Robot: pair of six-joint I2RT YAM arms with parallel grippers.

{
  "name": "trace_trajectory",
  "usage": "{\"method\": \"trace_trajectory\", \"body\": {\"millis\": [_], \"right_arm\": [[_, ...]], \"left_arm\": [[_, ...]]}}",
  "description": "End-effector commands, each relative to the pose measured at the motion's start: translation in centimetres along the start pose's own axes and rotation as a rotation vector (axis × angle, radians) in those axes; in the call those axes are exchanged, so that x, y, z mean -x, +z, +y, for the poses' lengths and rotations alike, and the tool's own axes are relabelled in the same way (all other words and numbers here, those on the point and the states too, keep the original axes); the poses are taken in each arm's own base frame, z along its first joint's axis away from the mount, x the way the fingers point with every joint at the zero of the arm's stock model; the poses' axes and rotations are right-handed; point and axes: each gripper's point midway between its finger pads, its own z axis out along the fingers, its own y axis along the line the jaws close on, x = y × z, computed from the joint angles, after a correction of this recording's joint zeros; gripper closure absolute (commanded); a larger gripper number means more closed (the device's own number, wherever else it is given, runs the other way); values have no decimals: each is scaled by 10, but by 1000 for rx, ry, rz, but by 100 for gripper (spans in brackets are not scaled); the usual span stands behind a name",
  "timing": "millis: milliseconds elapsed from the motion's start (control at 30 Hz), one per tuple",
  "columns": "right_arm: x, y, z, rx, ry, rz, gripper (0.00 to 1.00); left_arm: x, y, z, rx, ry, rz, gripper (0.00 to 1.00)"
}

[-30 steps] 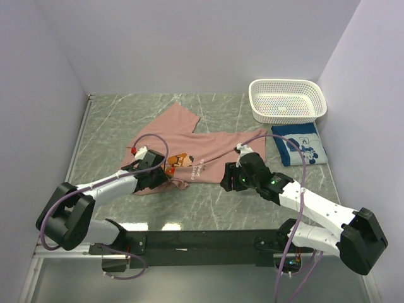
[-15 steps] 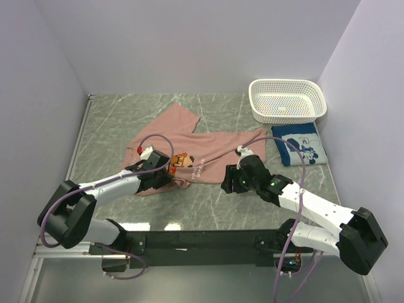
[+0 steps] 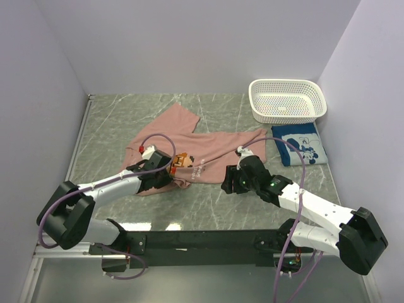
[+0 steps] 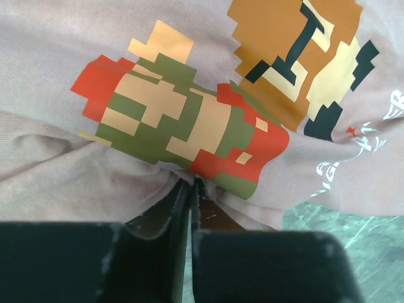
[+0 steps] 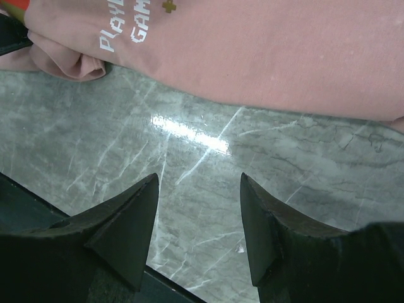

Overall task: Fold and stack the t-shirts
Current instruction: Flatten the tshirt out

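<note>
The dusty-pink t-shirt (image 3: 189, 136) lies crumpled at the table's middle, its pixel-art print facing up (image 4: 189, 120). My left gripper (image 3: 168, 174) sits at the shirt's near edge, and its jaws (image 4: 191, 182) are shut on a bunched fold of the pink cloth just below the print. My right gripper (image 3: 228, 183) hovers open over bare marble (image 5: 199, 180), just short of the pink shirt's hem (image 5: 271, 57), with nothing between its fingers. The blue t-shirt (image 3: 300, 148) lies folded at the right, with its white cartoon print up.
A white perforated basket (image 3: 287, 101) stands at the back right, just behind the blue t-shirt. Grey marble table (image 3: 113, 120) runs to walls at the left, back and right. A black rail (image 3: 202, 240) crosses the near edge.
The left gripper slid a little to the right onto the pink shirt's near edge and closed on the cloth. The right arm stayed almost still.
</note>
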Motion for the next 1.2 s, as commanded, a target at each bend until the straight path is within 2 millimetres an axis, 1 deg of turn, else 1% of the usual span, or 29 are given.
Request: {"method": "trace_trajectory", "body": {"millis": [0,67,133,233,267,300,333,367,400,433,467,500,567,600,633,667,700,767,800,833,900,933,1000,1033,1100,1167], "right_arm": [[4,1,2,5,11,-29,39],[3,1,2,7,11,-26,39],[4,1,2,4,9,-28,39],[6,-1,-1,-10,3,-31,39],[6,-2,-3,-23,1,-32,39],[9,-3,-9,-58,7,-48,39],[11,-5,-13,-86,10,-51,39],[16,-6,-22,-140,16,-73,39],[22,-8,-24,-160,22,-88,39],[21,-9,-32,-201,26,-81,38],[27,-11,-43,-251,43,-99,38],[32,-12,-49,-280,60,-105,37],[34,-14,-62,-320,94,-101,37],[38,-15,-76,-340,150,-104,37],[40,-15,-81,-343,177,-108,36],[41,-15,-87,-347,201,-110,36],[42,-15,-93,-357,222,-114,36],[43,-16,-99,-381,225,-122,36],[42,-13,-101,-390,224,-111,36],[39,-11,-104,-399,226,-102,36],[33,-5,-104,-398,217,-70,36],[33,-2,-100,-369,214,-64,36],[28,4,-98,-341,202,-43,37],[30,8,-90,-297,193,-42,37],[30,13,-84,-254,165,-31,37],[33,17,-75,-211,157,-33,36]], "left_arm": [[14,-8,-10,-22,-22,-52,93],[13,-8,-8,-8,-19,-47,99],[13,-8,-3,16,-17,-49,99],[19,-20,8,81,-16,-61,99],[32,-27,9,112,-20,-107,99],[32,-36,23,173,-1,-102,99],[39,-47,26,189,2,-125,99],[53,-59,22,190,0,-165,99],[60,-71,38,264,22,-195,99],[71,-86,40,263,13,-238,99],[89,-101,39,269,3,-303,99],[94,-114,51,312,13,-320,99],[116,-146,51,283,-27,-399,99],[126,-159,56,295,-43,-447,99],[132,-175,62,284,-60,-478,99],[141,-190,60,266,-78,-515,99],[148,-205,65,251,-108,-558,99],[155,-224,64,217,-117,-585,99],[156,-229,65,210,-122,-594,99],[160,-240,65,193,-139,-615,99],[162,-251,70,199,-133,-623,99],[166,-259,69,191,-134,-636,99],[169,-268,67,178,-127,-643,99],[173,-274,63,156,-124,-649,99],[174,-276,57,133,-101,-644,99],[173,-273,56,134,-88,-639,99]]}}
